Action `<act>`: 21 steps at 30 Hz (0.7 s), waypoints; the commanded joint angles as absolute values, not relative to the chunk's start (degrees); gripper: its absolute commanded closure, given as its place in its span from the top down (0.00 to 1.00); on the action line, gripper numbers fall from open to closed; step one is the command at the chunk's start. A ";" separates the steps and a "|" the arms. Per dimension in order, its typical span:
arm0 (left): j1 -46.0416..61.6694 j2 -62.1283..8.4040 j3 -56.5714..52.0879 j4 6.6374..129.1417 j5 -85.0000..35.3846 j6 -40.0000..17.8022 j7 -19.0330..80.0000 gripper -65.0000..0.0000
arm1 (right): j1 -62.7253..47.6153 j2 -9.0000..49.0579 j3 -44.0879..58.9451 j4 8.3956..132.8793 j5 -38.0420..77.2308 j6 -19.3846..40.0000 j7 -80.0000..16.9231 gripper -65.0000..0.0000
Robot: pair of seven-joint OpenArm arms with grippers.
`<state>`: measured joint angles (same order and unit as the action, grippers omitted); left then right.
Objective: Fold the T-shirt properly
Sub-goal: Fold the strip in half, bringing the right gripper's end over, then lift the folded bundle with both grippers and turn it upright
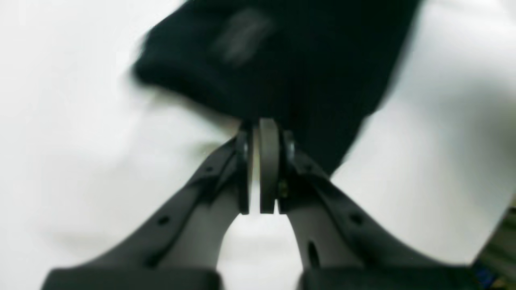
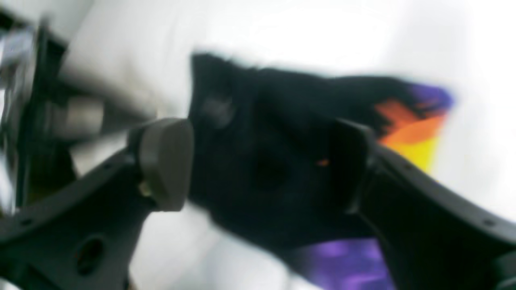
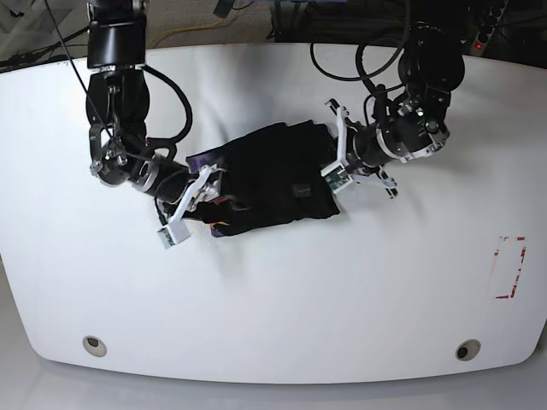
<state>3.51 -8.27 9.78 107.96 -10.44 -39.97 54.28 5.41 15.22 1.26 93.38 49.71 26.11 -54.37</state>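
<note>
closest to the lens in the left wrist view: two dark fingers of the left gripper [image 1: 258,133], pads nearly together, only a sliver of light between them, tips at the edge of the black t-shirt [image 1: 274,64]. looks like a pinch on a thin fold of cloth, though too blurred to be sure any fabric sits between the pads. from the base view, same gripper [image 3: 335,162] against the shirt's edge on that view's right.

on the other side, right gripper [image 2: 258,161] spread wide, one grey pad [image 2: 165,163] bare on one side, the other finger dark against the cloth, shirt bulk [image 2: 266,161] filling the gap between. touching or merely straddling: cannot tell. purple and orange-yellow patches showing at the fabric's far edge and below it.

t-shirt [image 3: 273,179] bunched into a rumpled mass near the middle of the white table [image 3: 273,307], between both arms, nowhere near a flat fold.

risks, judged from this: thin left pinch slipping off if pulled hard, dropping the edge; wide right jaws closing on several layers at once, locking in wrinkles; opposed pulls stretching or twisting the bundle instead of spreading it.
</note>
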 commanded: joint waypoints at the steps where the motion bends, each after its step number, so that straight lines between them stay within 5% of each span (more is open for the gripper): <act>1: 1.71 -6.02 11.03 109.32 -10.68 -40.00 53.14 0.02 | 8.92 15.87 3.74 86.81 50.42 26.51 -52.09 0.53; 5: 1.19 -3.03 13.76 108.79 -5.49 -40.00 53.14 0.03 | 13.41 16.13 3.74 77.14 48.22 26.51 -48.40 0.29; 15: 0.40 -1.54 14.90 100.00 -3.21 -40.00 53.14 0.03 | 18.42 11.30 3.82 66.42 26.68 26.68 -38.37 0.32; 21: -1.89 -3.47 14.64 92.44 -3.12 -40.00 50.07 0.03 | 17.36 11.56 3.91 64.57 22.64 32.48 -35.91 0.31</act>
<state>0.32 -2.22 14.87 94.48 -2.48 -39.97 53.36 16.58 10.96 3.57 63.72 22.68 30.81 -37.08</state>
